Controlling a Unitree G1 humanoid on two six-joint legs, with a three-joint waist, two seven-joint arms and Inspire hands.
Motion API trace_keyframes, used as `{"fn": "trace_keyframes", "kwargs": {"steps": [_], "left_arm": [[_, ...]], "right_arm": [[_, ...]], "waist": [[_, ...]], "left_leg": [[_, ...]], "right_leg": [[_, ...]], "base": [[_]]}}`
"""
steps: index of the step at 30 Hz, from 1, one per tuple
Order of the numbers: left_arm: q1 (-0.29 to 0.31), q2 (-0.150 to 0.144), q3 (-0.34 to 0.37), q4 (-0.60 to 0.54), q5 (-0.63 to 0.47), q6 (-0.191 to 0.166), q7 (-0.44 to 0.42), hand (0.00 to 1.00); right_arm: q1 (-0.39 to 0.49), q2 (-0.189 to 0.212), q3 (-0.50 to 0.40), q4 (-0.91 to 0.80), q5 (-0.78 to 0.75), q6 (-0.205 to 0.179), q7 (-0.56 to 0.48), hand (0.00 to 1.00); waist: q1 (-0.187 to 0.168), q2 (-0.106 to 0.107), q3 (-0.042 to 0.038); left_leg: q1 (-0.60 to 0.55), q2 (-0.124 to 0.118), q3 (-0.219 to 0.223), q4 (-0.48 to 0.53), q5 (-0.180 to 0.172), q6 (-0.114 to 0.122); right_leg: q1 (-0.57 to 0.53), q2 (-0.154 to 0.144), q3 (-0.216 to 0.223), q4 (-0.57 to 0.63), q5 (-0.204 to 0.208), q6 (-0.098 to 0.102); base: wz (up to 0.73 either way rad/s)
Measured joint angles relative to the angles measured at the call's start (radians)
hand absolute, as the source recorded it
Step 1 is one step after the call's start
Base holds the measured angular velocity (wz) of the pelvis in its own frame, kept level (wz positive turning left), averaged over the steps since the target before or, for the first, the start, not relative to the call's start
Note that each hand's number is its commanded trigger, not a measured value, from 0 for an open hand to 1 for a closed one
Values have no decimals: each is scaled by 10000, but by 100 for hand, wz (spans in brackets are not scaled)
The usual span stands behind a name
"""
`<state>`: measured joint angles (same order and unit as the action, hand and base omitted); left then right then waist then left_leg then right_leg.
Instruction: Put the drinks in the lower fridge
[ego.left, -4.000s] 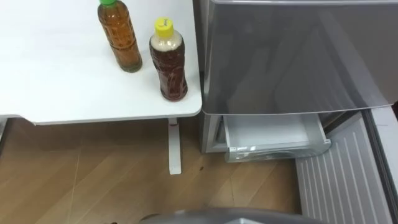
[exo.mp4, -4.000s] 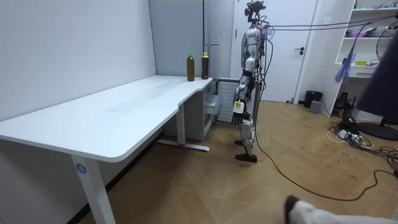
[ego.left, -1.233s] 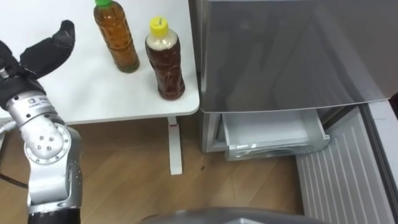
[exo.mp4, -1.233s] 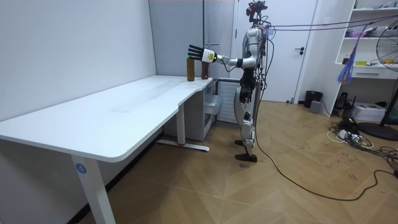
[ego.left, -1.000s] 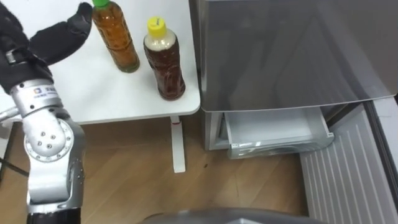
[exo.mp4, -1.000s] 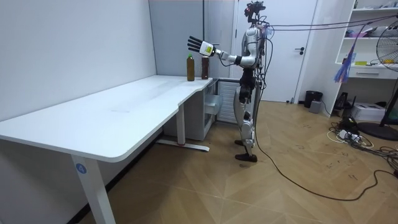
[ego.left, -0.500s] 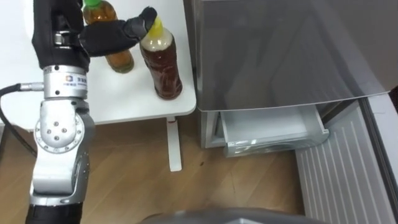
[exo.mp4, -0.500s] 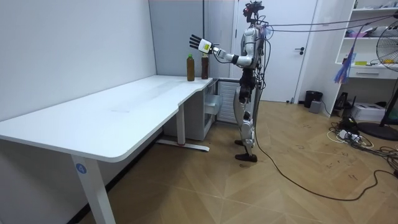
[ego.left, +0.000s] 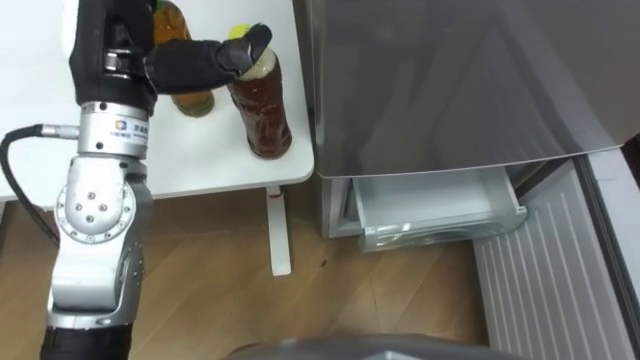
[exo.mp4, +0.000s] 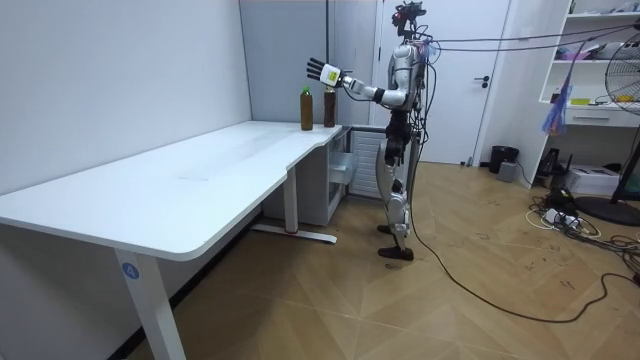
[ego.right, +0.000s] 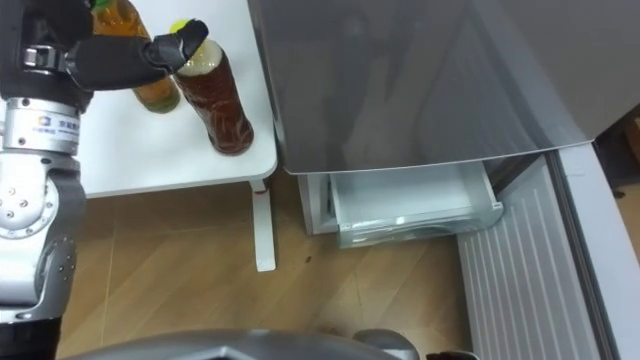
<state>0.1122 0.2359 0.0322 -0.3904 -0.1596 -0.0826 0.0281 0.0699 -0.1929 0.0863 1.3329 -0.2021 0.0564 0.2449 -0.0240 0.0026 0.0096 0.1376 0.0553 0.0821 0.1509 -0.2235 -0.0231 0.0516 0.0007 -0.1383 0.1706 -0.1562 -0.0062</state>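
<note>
Two drink bottles stand at the right corner of the white desk (ego.left: 200, 165). The dark tea bottle (ego.left: 262, 112) with a yellow cap is nearest the edge. An amber bottle (ego.left: 188, 98) with a green cap stands to its left, its top half hidden by my left hand (ego.left: 170, 60). That hand is raised above the bottles and open, with its thumb held above the yellow cap. In the room view the left hand (exo.mp4: 318, 70) hovers over both bottles (exo.mp4: 316, 107). The fridge's lower drawer (ego.left: 435, 210) is pulled out and holds nothing.
The grey fridge top (ego.left: 450, 80) stands directly right of the desk. The fridge's ribbed panel (ego.left: 550, 280) lies low at the right. A white desk leg (ego.left: 278, 235) stands on the wooden floor. I stand in front of the fridge at the desk's end.
My left arm rose from my side to desk height and swept right over the green-capped bottle. Its thumb now hovers above the yellow cap. The bottles have not moved.
</note>
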Motion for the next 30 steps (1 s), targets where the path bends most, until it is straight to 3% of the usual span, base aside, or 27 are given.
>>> {"fn": "trace_keyframes", "kwargs": {"steps": [8, 12, 25, 30], "left_arm": [[0, -5, -3, 275, -41, 211, -251, 0], [2, -26, -1, 597, -47, 502, -428, 0], [15, -254, 27, 844, -63, 819, -860, 0], [18, -371, 16, 1327, -278, 886, -851, 0]], "right_arm": [[-10, 1, -10, 53, -4, 90, -6, 0], [-8, 2, -12, 216, -14, 103, 7, 0], [9, 3, -19, 289, -230, 328, 191, 0], [12, 5, -16, 295, -230, 544, 163, 0]], "waist": [[-13, 7, 39], [-6, 9, 41], [21, 5, 28], [14, -102, -22]], "left_leg": [[35, 0, 10, -1, 0, 0], [88, 0, 20, -2, 0, 0], [120, 0, 108, -1, 0, 0], [125, 0, 106, 1, 0, 0]], "right_leg": [[-7, -1, 10, -6, 0, 0], [-9, 6, 64, -4, -2, 0], [-10, 9, 145, 111, -4, -3], [-16, 1, 107, 150, -29, -9]], "base": [[0], [-3], [-1], [0]]}}
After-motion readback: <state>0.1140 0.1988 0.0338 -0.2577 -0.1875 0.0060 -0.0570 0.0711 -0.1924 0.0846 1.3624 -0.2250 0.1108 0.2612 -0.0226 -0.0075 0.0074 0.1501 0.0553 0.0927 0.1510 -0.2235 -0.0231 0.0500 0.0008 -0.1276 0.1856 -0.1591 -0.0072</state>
